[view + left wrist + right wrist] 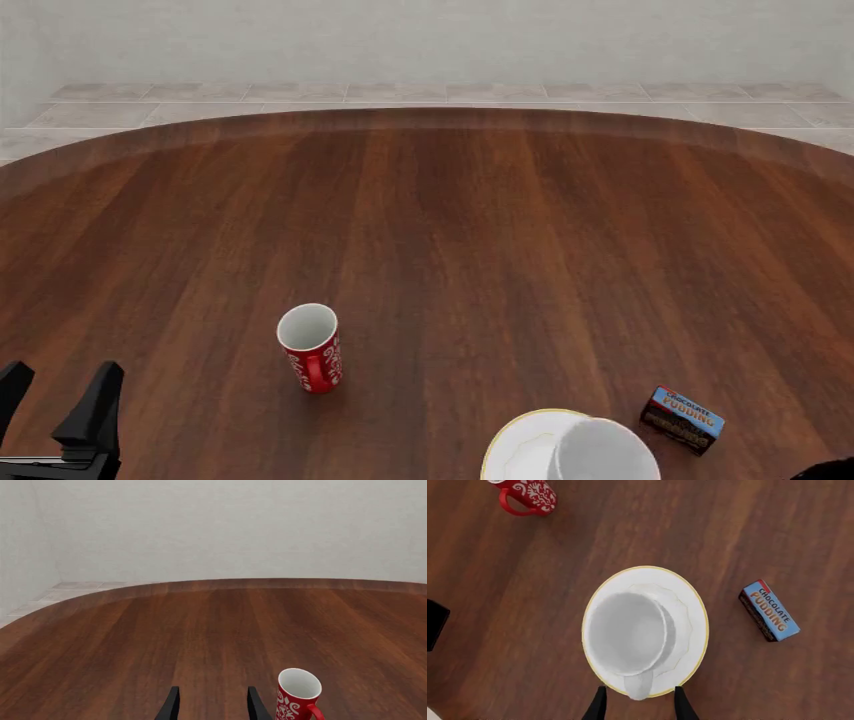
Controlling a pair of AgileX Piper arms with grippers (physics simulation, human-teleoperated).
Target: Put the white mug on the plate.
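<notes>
The white mug [627, 632] stands upright on the plate [696, 611], a round white plate with a gold rim. In the front view the white mug [607, 452] and the plate [514, 445] sit at the near edge, right of centre. My right gripper [639, 706] hovers above them, open; the mug's handle [637, 687] lies between its fingers and neither finger touches it. My left gripper [54, 400] is open and empty at the near left, well away from the plate. The left wrist view shows that left gripper [212, 707] over bare wood.
A smaller red mug [311, 350] with white lettering stands upright left of the plate, also seen as the red mug [298, 695]. A blue chocolate pudding box [682, 418] lies right of the plate. The round wooden table [441, 220] stretches far ahead.
</notes>
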